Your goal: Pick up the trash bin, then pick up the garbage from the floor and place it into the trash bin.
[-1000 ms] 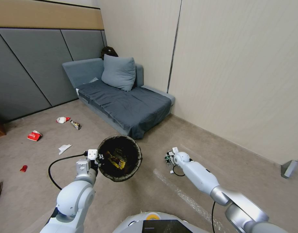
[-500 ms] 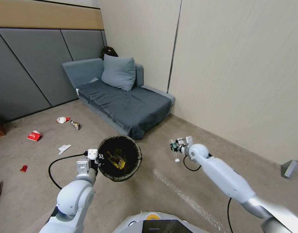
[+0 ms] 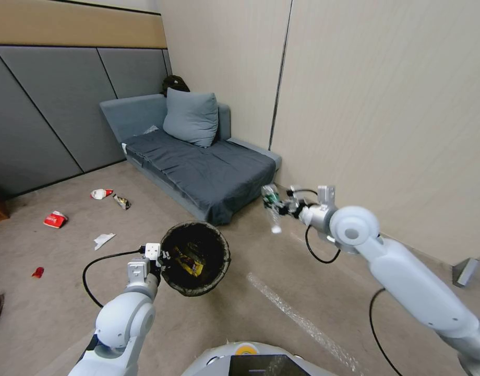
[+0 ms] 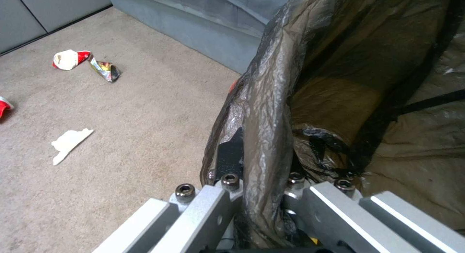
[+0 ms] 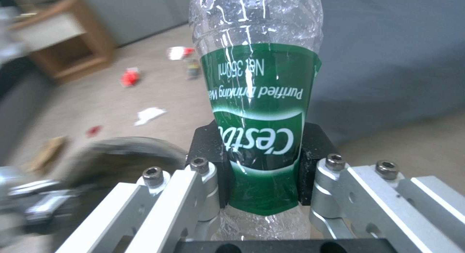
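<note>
Grey sofa (image 3: 198, 167), beige carpet (image 3: 282, 250), panelled walls (image 3: 381, 115)

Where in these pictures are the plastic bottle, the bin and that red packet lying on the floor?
plastic bottle (image 5: 259, 100): right wrist view, on its green label, clamped in the right gripper.
trash bin (image 3: 222, 249): head view, on the black liner at its rim.
red packet (image 3: 55, 219): head view, its middle, on the carpet.
</note>
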You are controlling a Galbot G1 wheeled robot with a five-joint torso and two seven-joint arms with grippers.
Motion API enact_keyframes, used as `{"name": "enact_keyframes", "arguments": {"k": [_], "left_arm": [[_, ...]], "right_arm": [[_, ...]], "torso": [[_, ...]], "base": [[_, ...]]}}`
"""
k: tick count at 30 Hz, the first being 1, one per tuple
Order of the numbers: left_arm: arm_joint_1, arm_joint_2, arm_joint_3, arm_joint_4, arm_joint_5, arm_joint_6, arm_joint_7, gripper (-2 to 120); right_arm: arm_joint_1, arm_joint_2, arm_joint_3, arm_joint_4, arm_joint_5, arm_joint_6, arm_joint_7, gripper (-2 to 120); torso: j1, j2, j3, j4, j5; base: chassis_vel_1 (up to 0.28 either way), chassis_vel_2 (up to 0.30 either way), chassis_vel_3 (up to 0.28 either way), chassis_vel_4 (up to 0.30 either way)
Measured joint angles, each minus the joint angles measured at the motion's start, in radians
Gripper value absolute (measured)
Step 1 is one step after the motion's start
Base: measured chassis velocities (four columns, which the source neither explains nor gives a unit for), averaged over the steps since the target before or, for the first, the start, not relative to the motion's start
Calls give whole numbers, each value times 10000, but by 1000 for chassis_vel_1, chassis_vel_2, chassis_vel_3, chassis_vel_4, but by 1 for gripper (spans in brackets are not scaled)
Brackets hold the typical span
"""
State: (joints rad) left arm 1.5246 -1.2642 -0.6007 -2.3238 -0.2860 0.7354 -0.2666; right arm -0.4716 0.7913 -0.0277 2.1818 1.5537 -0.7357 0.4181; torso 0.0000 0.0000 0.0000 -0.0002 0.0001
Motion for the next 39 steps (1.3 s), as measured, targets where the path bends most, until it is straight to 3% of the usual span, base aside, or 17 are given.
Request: {"name": "enact_keyframes", "arguments": {"k": [8, 13, 16, 23, 39], "left_arm": [[-52, -328, 4, 122, 189, 0, 17, 0], [-100, -385, -5, 209, 236, 0, 25, 0], [-165, -403, -67, 294, 249, 0, 29, 0], [-177, -342, -178, 305, 173, 0, 35, 0], [-305, -309, -248, 475, 89, 0, 32, 0]], "right_arm": [[1885, 1059, -2270, -588, -224, 87, -297, 21], [2397, 1703, -3128, -1037, -385, 210, -109, 21], [2822, 2794, -4195, -1773, -409, 242, 395, 21], [2747, 3956, -5006, -2589, -536, 260, 786, 21], [2056, 5024, -5838, -3760, -1118, 454, 1187, 21]], "torso": [[0, 0, 0, 1, -2], [0, 0, 0, 1, -6], [0, 0, 0, 3, -6], [0, -1, 0, 4, -4], [0, 0, 0, 2, -3]], "base": [[0, 0, 0, 0], [0, 0, 0, 0], [0, 0, 0, 0], [0, 0, 0, 0], [0, 0, 0, 0]]}}
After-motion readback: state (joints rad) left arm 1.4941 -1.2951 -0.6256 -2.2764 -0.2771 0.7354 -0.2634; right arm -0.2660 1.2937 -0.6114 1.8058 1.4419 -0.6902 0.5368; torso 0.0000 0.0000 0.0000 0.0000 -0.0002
